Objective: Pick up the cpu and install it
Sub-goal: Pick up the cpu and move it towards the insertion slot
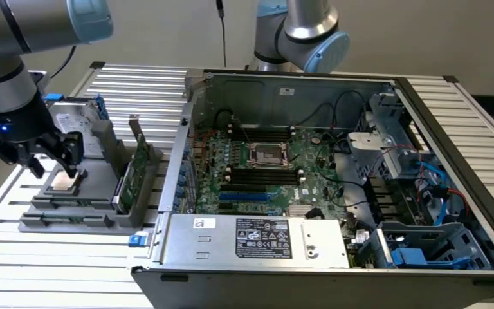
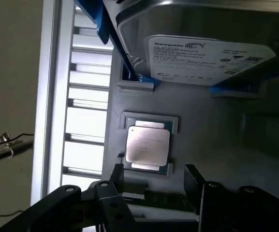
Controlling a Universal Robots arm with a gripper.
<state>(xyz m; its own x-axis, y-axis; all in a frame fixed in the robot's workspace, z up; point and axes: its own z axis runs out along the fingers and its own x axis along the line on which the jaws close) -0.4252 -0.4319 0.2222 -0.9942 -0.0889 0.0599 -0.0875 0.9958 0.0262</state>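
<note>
Silvery chip [image 2: 147, 146] sits in a grey holder [image 2: 212, 130] at the exterior view's left; our gripper [image 1: 56, 172] hangs spread above it; pickup, we judge, needs fingers [image 2: 116, 178] straddling it squarely.

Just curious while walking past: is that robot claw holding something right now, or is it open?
Gripper: open, holding nothing; fingers apart over the cpu, which lies in its grey holder.

Robotics lab: slatted aluminium bench [image 1: 58, 257], opened computer case [image 1: 316, 90].
</note>
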